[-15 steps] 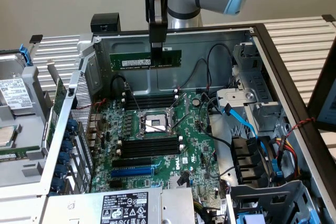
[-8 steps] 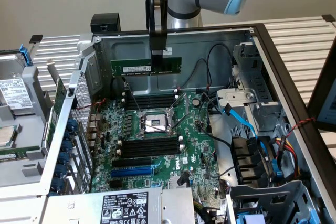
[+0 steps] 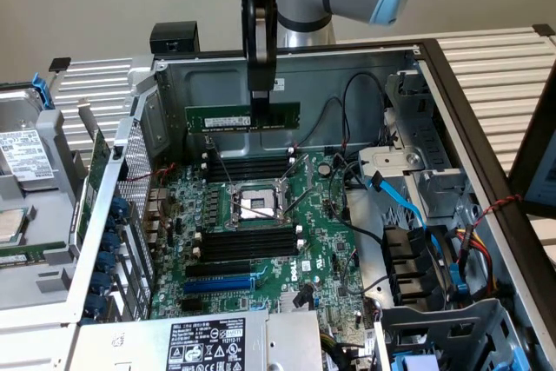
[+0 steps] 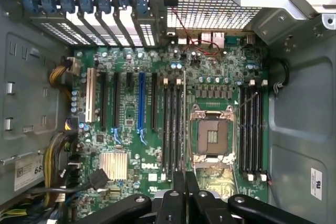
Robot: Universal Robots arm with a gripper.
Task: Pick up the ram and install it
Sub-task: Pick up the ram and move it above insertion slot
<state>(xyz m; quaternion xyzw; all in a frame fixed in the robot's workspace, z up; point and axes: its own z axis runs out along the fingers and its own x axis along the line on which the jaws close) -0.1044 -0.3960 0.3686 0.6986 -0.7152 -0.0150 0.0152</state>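
Note:
The ram (image 3: 228,118), a long green stick with a small white label, hangs level in the air over the back of the open computer case. My gripper (image 3: 261,97) comes down from above and is shut on it right of its middle. In the wrist view the ram (image 4: 184,124) shows edge-on as a thin line running out from my gripper (image 4: 185,179). That line lies between one bank of black memory slots (image 4: 172,127) and the CPU socket (image 4: 212,137). A second slot bank (image 4: 252,129) lies beyond the socket. On the motherboard below, the far slots (image 3: 248,167) and near slots (image 3: 248,243) stand unfilled.
A blue expansion slot (image 3: 217,285) lies near the power supply (image 3: 204,342). Blue and black cables (image 3: 408,215) crowd the drive bay at the exterior view's right. The metal case walls (image 3: 347,76) ring the board, and a grey parts holder with a drive, a CPU and another ram stick lies at the left.

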